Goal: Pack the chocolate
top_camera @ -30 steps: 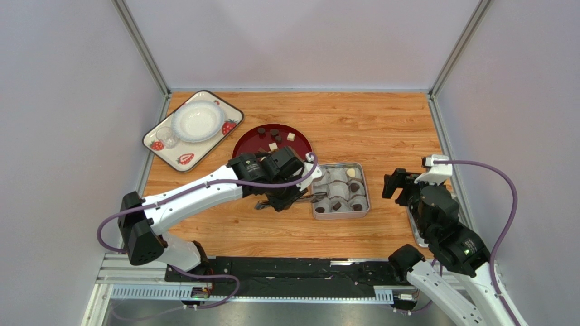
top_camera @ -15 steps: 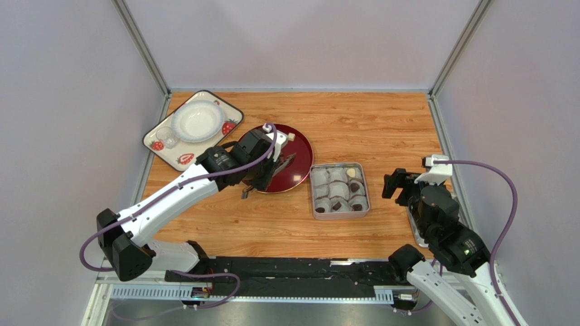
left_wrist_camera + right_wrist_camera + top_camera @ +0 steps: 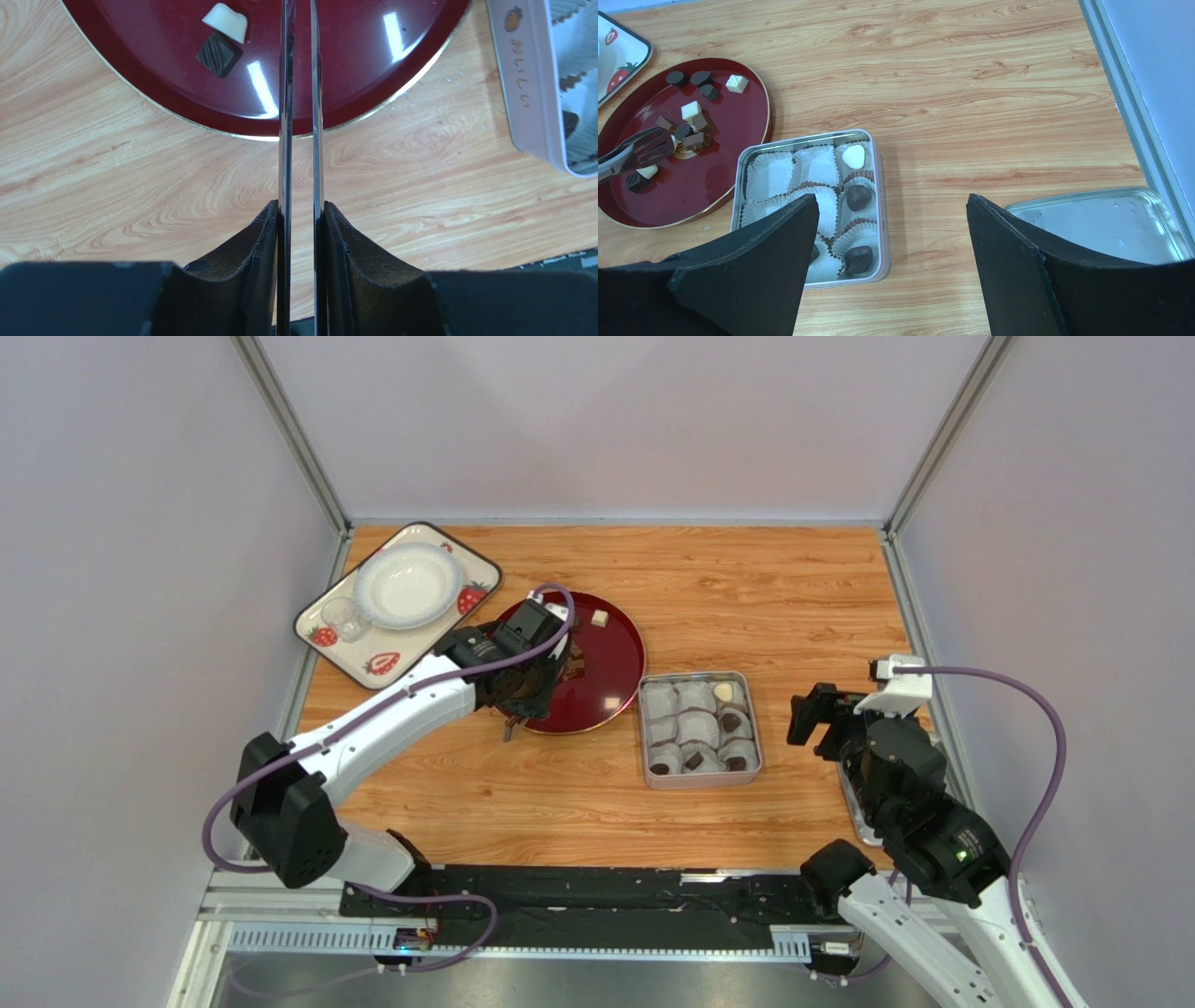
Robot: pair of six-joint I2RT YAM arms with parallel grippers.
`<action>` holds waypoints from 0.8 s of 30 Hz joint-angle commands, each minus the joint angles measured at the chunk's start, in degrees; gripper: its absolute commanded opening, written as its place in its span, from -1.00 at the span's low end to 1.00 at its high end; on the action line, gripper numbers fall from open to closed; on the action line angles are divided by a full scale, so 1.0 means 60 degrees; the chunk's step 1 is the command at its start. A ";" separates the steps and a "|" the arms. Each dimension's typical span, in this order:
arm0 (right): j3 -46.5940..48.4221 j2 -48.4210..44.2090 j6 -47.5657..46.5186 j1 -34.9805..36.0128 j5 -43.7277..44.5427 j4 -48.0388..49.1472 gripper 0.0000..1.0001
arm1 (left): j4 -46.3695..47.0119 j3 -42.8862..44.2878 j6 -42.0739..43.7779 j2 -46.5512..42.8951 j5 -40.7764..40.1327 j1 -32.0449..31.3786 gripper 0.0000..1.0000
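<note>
The left arm [image 3: 407, 717] has been swung back from the square tin [image 3: 701, 781] to the glossy red plate [image 3: 617, 672]. Another pick is judged in hand: the left gripper [image 3: 298, 231], clamped on thin steel tongs [image 3: 283, 105], must be lowered onto the chocolate [image 3: 690, 110] lying there. Some is already tinned. The right gripper [image 3: 885, 210] stands apart, empty.

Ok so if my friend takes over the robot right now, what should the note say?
Left tool: shut on the tongs, tips over the red plate; cannot tell if they pinch a piece.
Right tool: open, empty, hovering right of the tin.
Done: a few chocolates sit in the tin's paper cups.
Left: several cups are empty; the loose pieces on the plate need moving into them.
</note>
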 commanded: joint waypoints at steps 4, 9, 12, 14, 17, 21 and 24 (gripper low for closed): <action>-0.0017 -0.0118 -0.0130 -0.0017 -0.0030 0.0399 0.63 | 0.0924 0.0534 0.0461 0.0574 -0.0216 0.0514 -0.29; -0.0018 -0.0162 -0.0130 -0.0032 -0.0030 0.0385 0.63 | 0.1115 0.0798 0.0828 0.1101 -0.0305 0.0646 -0.29; -0.0018 -0.0147 -0.0130 -0.0017 -0.0030 0.0399 0.63 | 0.1130 0.0901 0.1062 0.1336 -0.0130 0.0646 -0.29; -0.0018 -0.0147 -0.0145 -0.0002 -0.0030 0.0385 0.63 | 0.0970 0.0974 0.1078 0.1438 0.0046 0.0632 -0.29; -0.0018 -0.0147 -0.0130 -0.0017 -0.0030 0.0399 0.63 | 0.0750 0.0931 0.1034 0.1410 0.0412 0.0646 -0.29; -0.0018 -0.0176 -0.0145 -0.0017 -0.0044 0.0399 0.63 | 0.0588 0.0624 0.0887 0.1103 0.0881 0.0632 -0.29; -0.0018 -0.0176 -0.0130 -0.0017 -0.0044 0.0399 0.63 | 0.0368 0.0506 0.0770 0.0868 0.1204 0.0632 -0.29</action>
